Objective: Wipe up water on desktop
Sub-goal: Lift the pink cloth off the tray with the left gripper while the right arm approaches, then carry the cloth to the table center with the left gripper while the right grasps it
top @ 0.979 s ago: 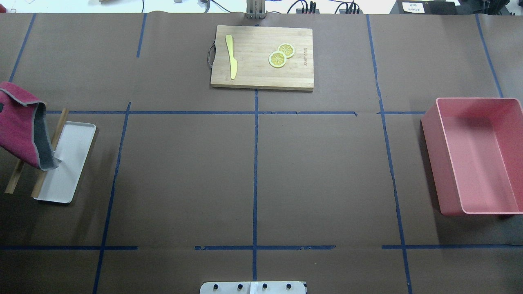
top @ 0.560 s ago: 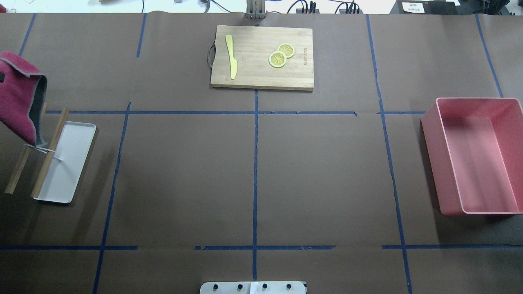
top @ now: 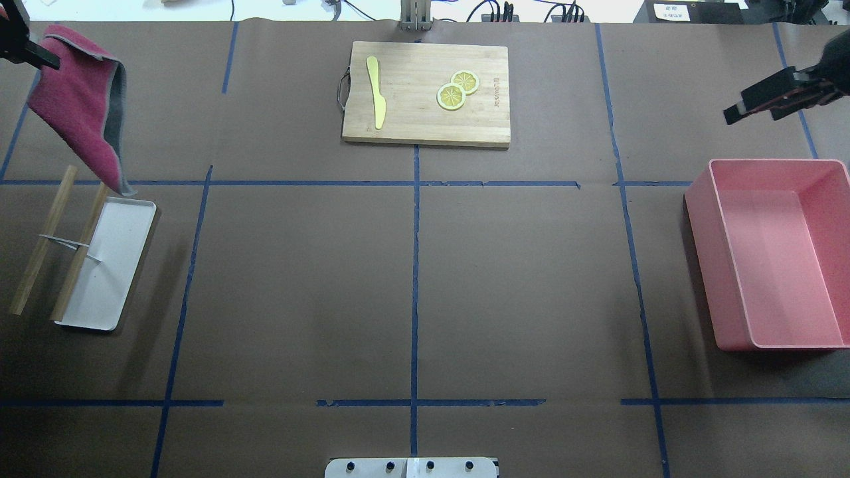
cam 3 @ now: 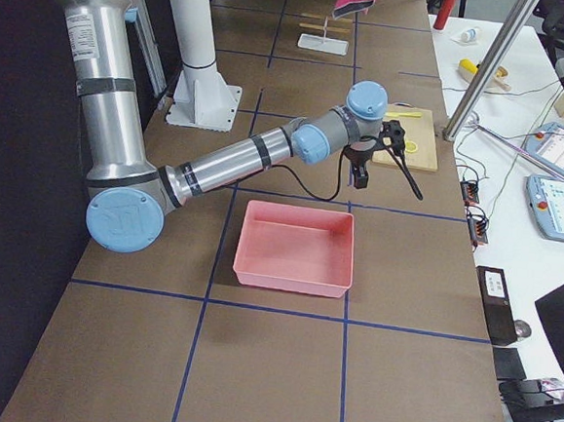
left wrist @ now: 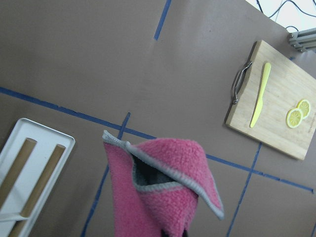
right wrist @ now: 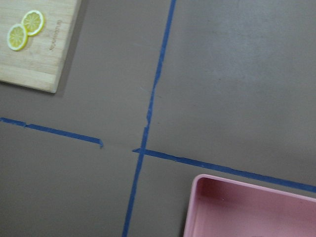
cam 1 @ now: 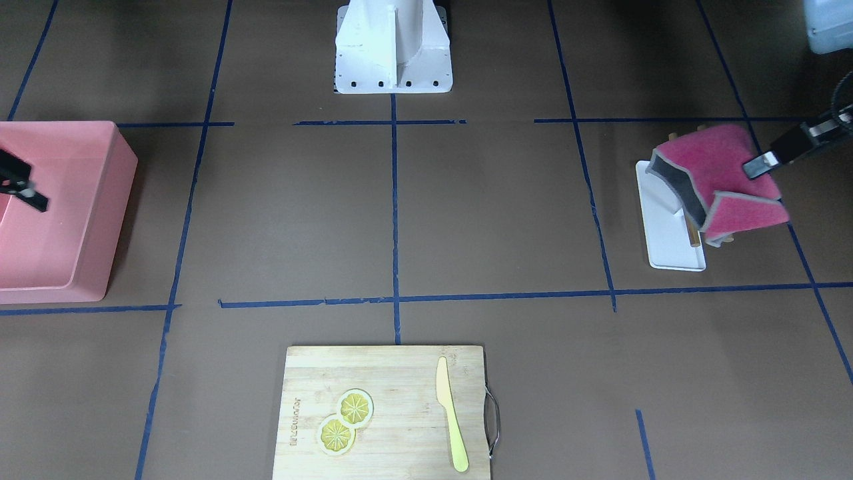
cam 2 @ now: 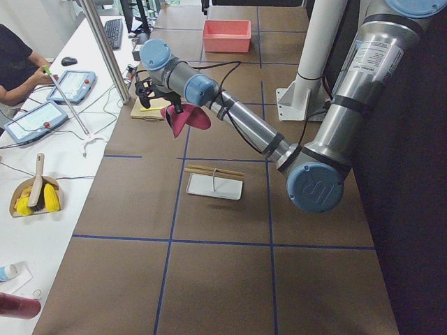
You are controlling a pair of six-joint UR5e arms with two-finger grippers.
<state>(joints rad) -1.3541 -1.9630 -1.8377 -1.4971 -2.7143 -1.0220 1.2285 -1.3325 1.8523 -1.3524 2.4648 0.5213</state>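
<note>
My left gripper point(top: 30, 53) is shut on one edge of a magenta cloth point(top: 83, 109) with grey trim. It holds the cloth in the air over the far left of the brown desktop point(top: 299, 285), beyond the white tray. From the front, the cloth point(cam 1: 716, 170) hangs folded below the left gripper point(cam 1: 760, 167). In the left wrist view the cloth point(left wrist: 158, 187) fills the lower middle. My right gripper point(top: 750, 113) hovers open and empty at the far right, beyond the pink bin. No water shows on the desktop in any view.
A white tray point(top: 113, 265) with a wooden rod rack stands at the left. A bamboo cutting board point(top: 425, 93) holding a yellow knife and two lemon slices lies at the far centre. A pink bin point(top: 777, 252) sits at the right. A person sits at the side table point(cam 2: 14, 63).
The left gripper has lifted the cloth off the rack and carried it up and toward the far edge. The right gripper has come into view at the far right.
</note>
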